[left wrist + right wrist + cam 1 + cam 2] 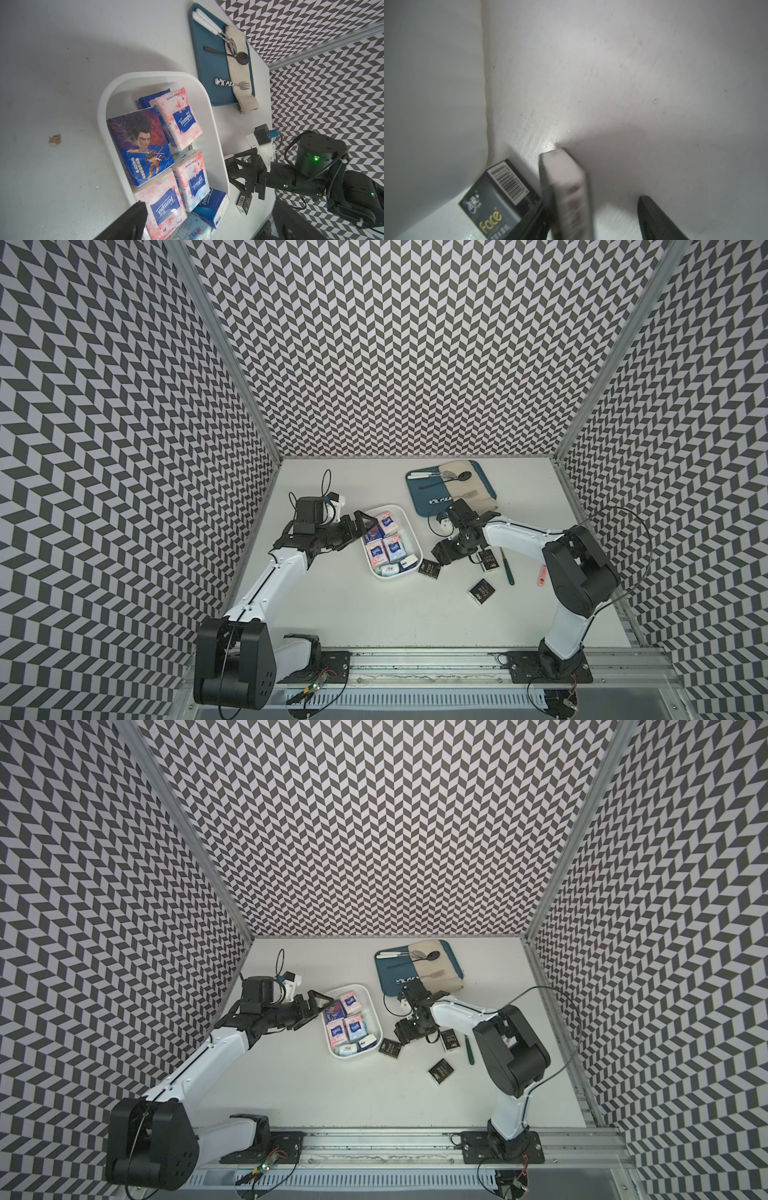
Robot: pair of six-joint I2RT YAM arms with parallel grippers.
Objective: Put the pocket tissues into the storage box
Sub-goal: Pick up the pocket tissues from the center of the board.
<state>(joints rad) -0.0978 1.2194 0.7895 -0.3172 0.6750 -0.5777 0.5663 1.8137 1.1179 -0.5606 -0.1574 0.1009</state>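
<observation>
The white storage box holds several pocket tissues, pink-white, dark blue and pale blue. My left gripper hovers open over the box's left end, holding nothing. Three black packets lie on the table right of the box. My right gripper is low beside the box's right wall. A blurred packet stands on edge between its open jaws, against one finger and apart from the other finger. A black "Face" packet lies flat just outside them.
A blue tray with cutlery and a beige cloth sits behind the right arm. A green-handled spoon lies right of the black packets. A small pink item is by the right wall. Patterned walls enclose the table.
</observation>
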